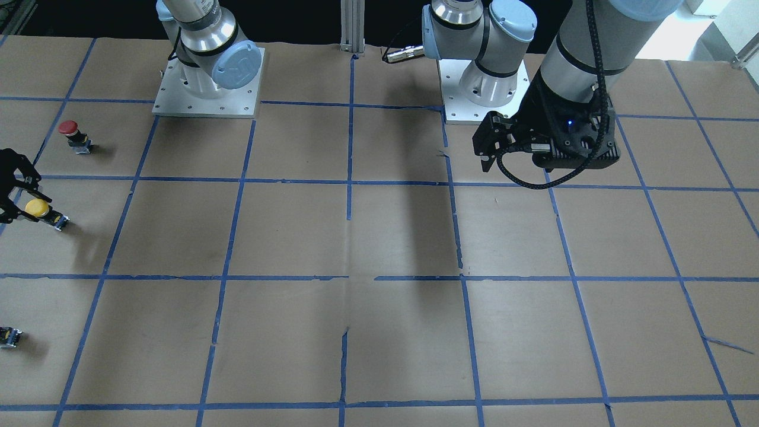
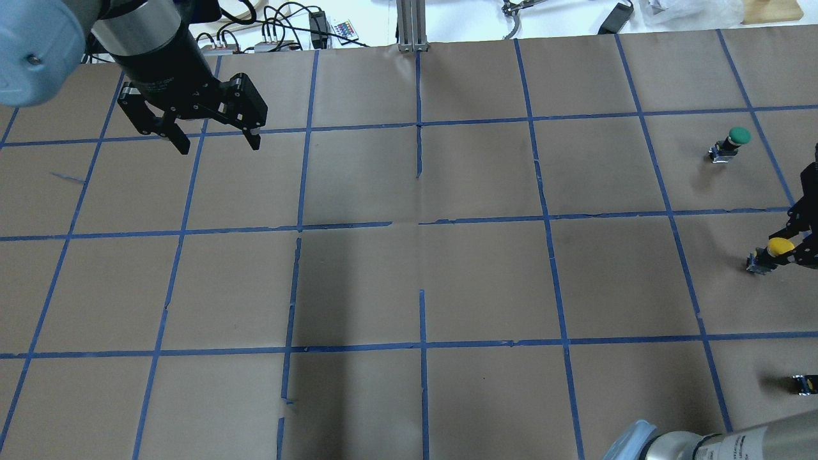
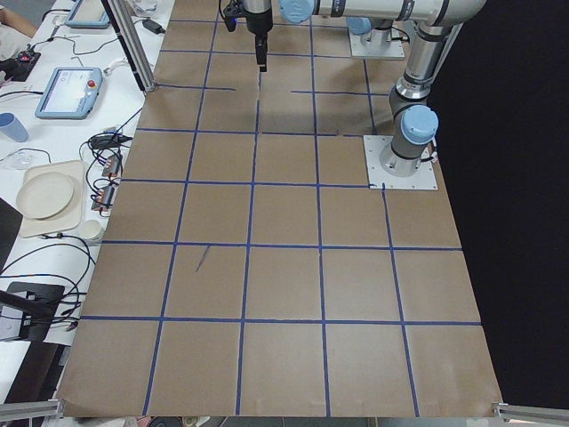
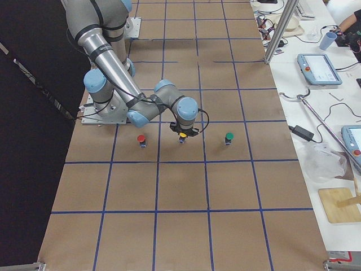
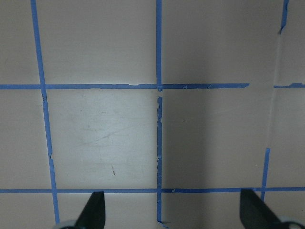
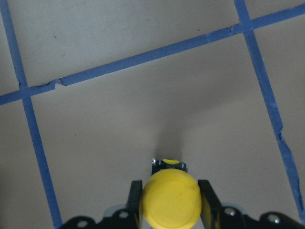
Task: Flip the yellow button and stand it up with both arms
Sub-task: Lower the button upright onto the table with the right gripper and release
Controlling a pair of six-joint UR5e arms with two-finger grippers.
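Over the left of the table [image 2: 486, 281], the left gripper [image 2: 220, 145] is hanging with jaws spread wide and empty, well apart from the yellow button [image 2: 779, 246] at the far right edge, where the right gripper [image 6: 170, 185] is clamping its cap — seemingly the two-armed flip is not yet happening.

Small yellow button [image 6: 171, 206], cap twd wrist cam, pinched in right gripper [image 6: 170, 185]; left gripper [image 2: 220, 145] spread wide, well apart.
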